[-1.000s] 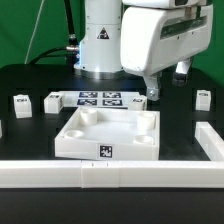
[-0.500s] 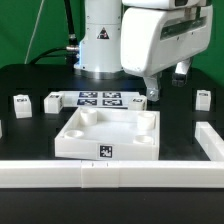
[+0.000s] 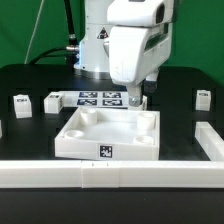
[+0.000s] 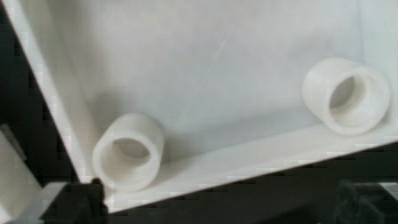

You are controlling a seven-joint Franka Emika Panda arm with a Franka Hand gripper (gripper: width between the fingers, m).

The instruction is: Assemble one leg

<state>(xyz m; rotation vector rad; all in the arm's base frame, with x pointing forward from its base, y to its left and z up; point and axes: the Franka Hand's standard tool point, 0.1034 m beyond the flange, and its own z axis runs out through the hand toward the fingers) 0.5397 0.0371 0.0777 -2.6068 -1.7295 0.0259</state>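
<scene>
Four short white legs with black-and-white tags stand on the black table: two at the exterior view's left (image 3: 20, 104) (image 3: 52, 101), one just behind the panel's far right corner and one at the right (image 3: 203, 99). None shows in the wrist view. My gripper (image 3: 136, 99) hangs over the far right corner of the large white square panel (image 3: 108, 135), close to the leg there. The wrist view looks down into the panel (image 4: 214, 90) and shows two round corner sockets (image 4: 128, 150) (image 4: 350, 93). The gripper (image 4: 214, 208) is open and empty, with its dark fingers at the frame's lower corners.
The marker board (image 3: 100, 99) lies behind the panel, at the robot's base. A long white rail (image 3: 110, 176) runs along the front of the table and another white bar (image 3: 210, 140) along the right. A green curtain hangs behind.
The wrist has turned and the gripper has shifted toward the exterior view's left and slightly lower, over the panel's far right corner. The parts have not moved.
</scene>
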